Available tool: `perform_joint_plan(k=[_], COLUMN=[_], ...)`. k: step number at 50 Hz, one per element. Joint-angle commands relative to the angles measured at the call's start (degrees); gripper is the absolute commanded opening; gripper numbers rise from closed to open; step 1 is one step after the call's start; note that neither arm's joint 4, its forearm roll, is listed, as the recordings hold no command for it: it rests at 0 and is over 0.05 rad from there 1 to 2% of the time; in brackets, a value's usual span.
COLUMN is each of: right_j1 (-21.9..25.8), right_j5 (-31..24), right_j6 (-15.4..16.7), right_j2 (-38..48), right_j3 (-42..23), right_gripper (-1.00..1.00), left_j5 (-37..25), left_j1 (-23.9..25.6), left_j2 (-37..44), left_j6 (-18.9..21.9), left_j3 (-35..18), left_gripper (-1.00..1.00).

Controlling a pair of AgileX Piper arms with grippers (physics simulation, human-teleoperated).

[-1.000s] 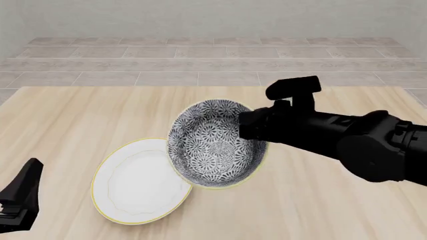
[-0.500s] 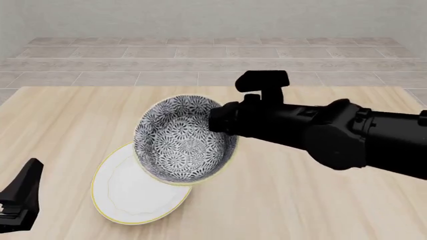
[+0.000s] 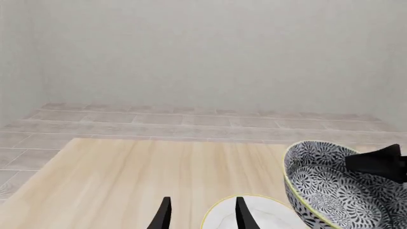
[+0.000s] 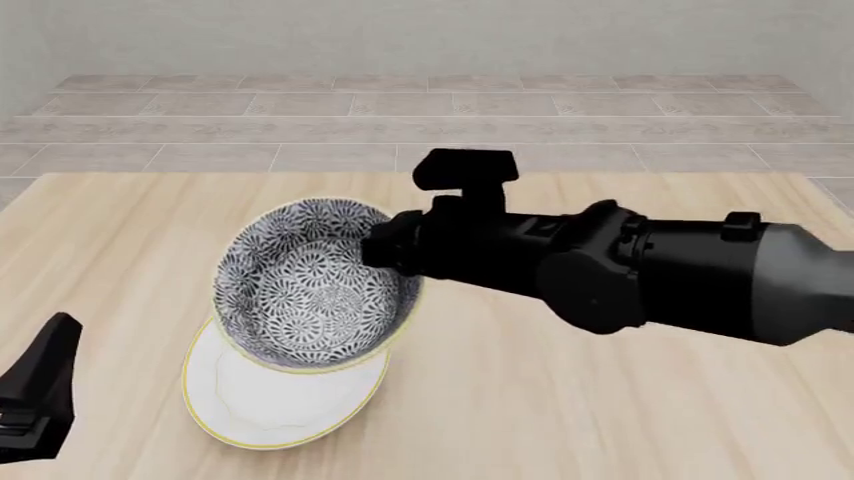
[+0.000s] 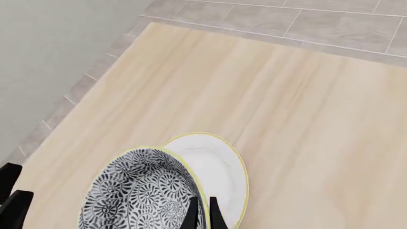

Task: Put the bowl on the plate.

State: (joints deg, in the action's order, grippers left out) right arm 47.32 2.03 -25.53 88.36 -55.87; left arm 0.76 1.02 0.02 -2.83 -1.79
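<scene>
The black-and-white patterned bowl (image 4: 314, 290) hangs tilted over the white plate (image 4: 280, 412), covering the plate's far half in the front view. My right gripper (image 4: 379, 246) is shut on the bowl's right rim, and in the right wrist view its fingers (image 5: 192, 214) pinch the yellowish rim of the bowl (image 5: 137, 198) with the plate (image 5: 219, 167) beyond and below it. My left gripper (image 4: 40, 395) rests open at the table's near left, apart from both. In the left wrist view its gripper (image 3: 202, 218) has an empty gap, with the plate (image 3: 270, 217) and bowl (image 3: 330, 191) off to one side.
The wooden table (image 4: 601, 400) carries only the plate. The right arm (image 4: 641, 270) stretches across the table from the right, above its surface. A tiled floor (image 4: 427, 120) lies beyond the table's far edge.
The right gripper has carried the bowl leftward, from beside the plate to over it. The left gripper has not moved.
</scene>
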Motion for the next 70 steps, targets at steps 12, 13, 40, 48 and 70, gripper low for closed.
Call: perform_joint_plan(k=[12, 13, 40, 48, 70], right_j1=[2.18, 2.19, 3.13, 2.73, 1.67], right_j5=[2.39, 2.37, 1.69, 1.85, 4.95], right_j6=[-2.81, -2.77, -4.03, -4.88, -8.06], right_j2=[7.03, 7.3, 13.31, 14.22, 17.61], right_j3=[-3.65, -3.87, -9.94, -10.74, -10.2], right_gripper=[-1.0, -1.0, -1.0, -1.0, -1.0], left_j5=[-0.95, -0.97, -0.47, -0.65, -0.83], left_j1=[-0.08, -0.09, -0.04, -0.02, -0.03], left_j2=[0.0, 0.0, 0.0, 0.0, 0.0], left_j6=[0.06, 0.06, -0.04, -0.01, 0.07], left_j3=[-1.27, -1.29, -0.71, -0.75, -0.96], left_gripper=[1.0, 1.0, 1.0, 1.0, 1.0])
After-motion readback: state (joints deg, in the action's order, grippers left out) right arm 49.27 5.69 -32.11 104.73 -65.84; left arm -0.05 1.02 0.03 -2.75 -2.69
